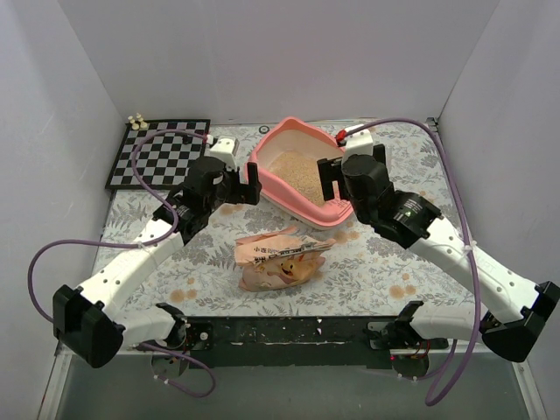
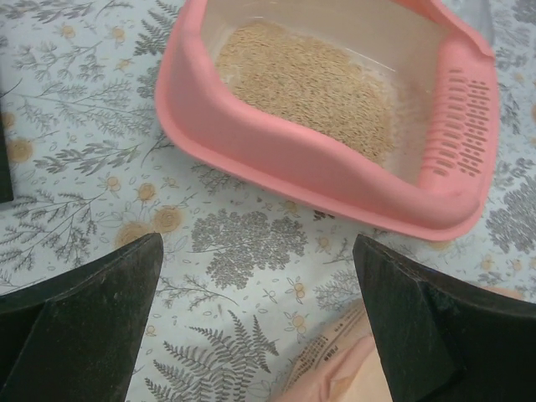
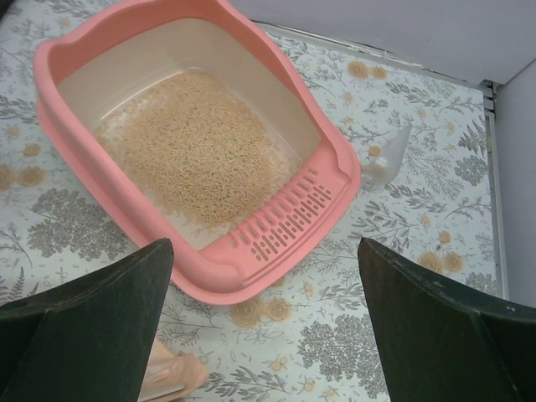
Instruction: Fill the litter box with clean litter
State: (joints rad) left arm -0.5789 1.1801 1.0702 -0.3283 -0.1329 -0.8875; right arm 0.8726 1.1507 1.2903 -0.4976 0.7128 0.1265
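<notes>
As seen from the top external camera, the litter box sits at mid-table toward the back, tilted, with the clean litter covering part of its floor. The left gripper hangs just left of the box and the right gripper at its right rim — both with fingers apart, holding nothing. A crinkled bag lies in front of the box; a checkerboard is at back left. Left wrist view: gripper spread wide over the floral cloth, box ahead, litter heaped away from the grille. Right wrist view: gripper likewise wide — box below, litter mid-floor, translucent scoop beside the box.
</notes>
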